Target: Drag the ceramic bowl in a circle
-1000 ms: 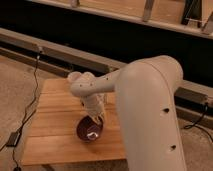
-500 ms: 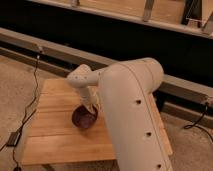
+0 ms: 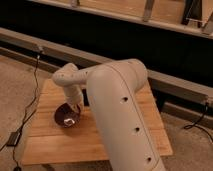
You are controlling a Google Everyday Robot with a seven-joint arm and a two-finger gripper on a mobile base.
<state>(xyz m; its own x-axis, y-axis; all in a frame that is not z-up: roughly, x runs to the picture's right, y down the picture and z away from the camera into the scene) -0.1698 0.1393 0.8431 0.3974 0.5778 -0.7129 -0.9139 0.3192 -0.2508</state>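
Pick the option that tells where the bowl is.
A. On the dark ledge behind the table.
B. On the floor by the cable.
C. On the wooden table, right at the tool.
C: the bowl sits on the table, and the tool at the arm's end is right at the bowl.
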